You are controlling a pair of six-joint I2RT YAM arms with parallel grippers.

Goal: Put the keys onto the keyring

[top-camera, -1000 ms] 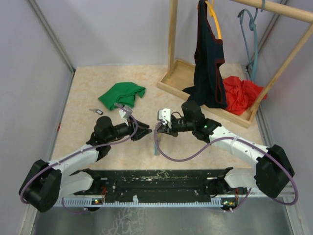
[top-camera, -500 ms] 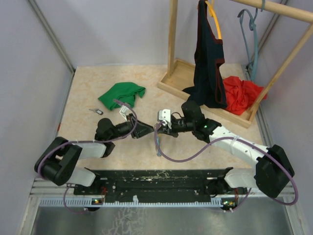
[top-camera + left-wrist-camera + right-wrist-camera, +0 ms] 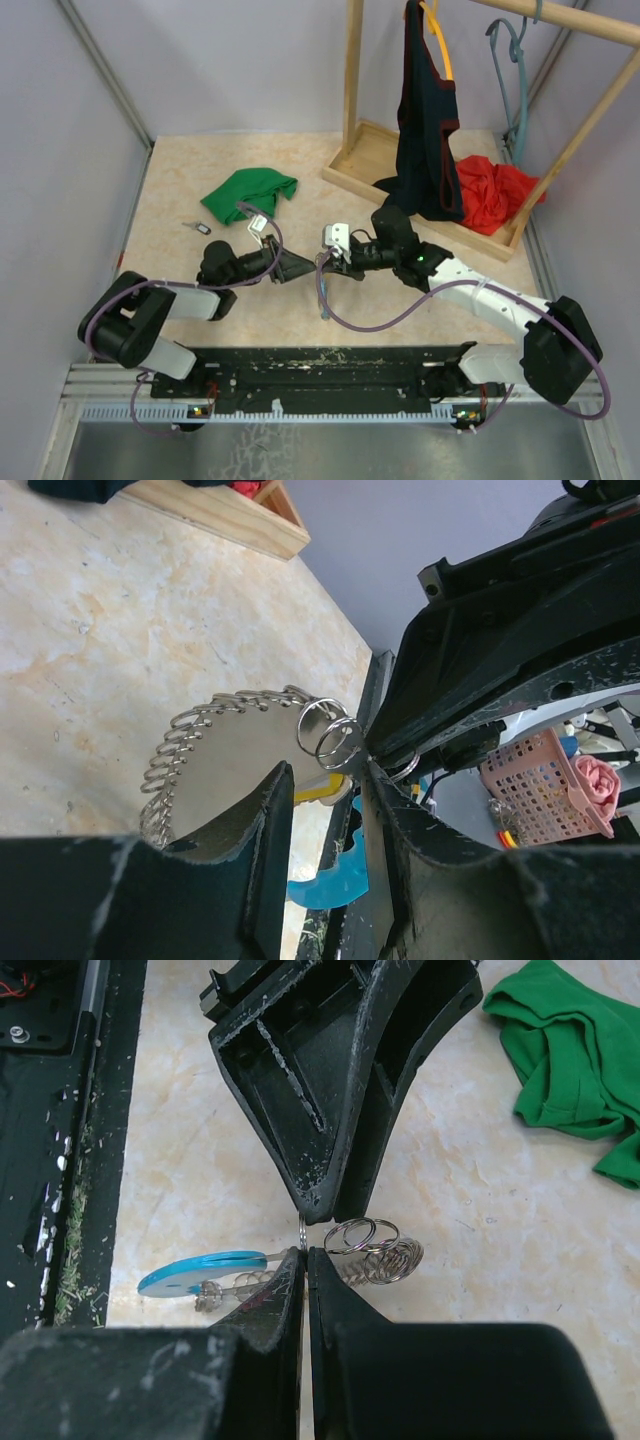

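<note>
Pinching the keyring (image 3: 372, 1248) tight in my right hand (image 3: 304, 1252); only the left wrist view shows my left hand (image 3: 327, 770) half-open, hold unclear, bare counter (image 3: 120, 610) upper left.

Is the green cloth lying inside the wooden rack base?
No, the green cloth lies on the bare table, left of the wooden rack base.
</note>
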